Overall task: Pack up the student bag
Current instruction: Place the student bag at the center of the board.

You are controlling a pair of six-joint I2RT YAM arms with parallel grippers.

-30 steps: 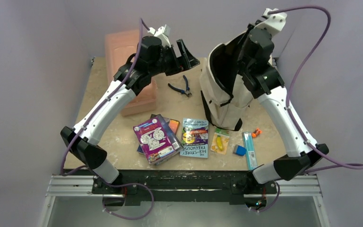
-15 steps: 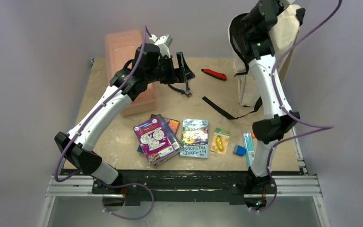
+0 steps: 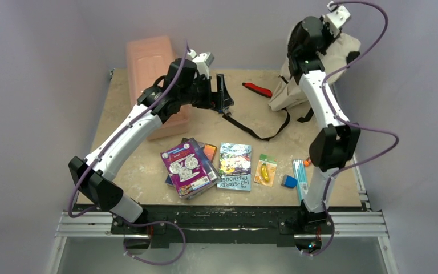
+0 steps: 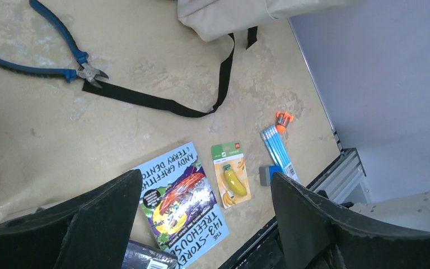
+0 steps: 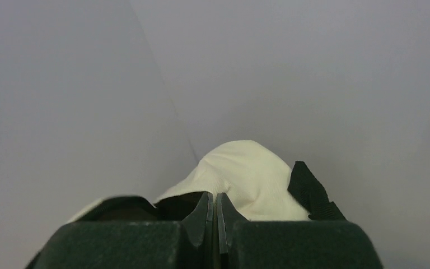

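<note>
Pinching student bag (image 5: pixel 246 174) | right gripper (image 5: pixel 214 204) clamped | left gripper (image 4: pixel 206 176) spread wide

Your right gripper (image 5: pixel 215 198) fills the bottom of the view, its two dark fingers pressed flat together so that only a thin seam shows between them. The cream fabric of the student bag (image 5: pixel 246 174) bulges up in a rounded hump directly at the tips, touching them. A black webbing strap (image 5: pixel 309 193) lies against the right side of that hump. To the left, a dark curved band (image 5: pixel 124 203) of the bag edges the fabric just above the finger. Behind it all you see plain lilac-grey wall (image 5: pixel 313 67), with a corner line (image 5: pixel 164 84) slanting down toward the bag.
</note>
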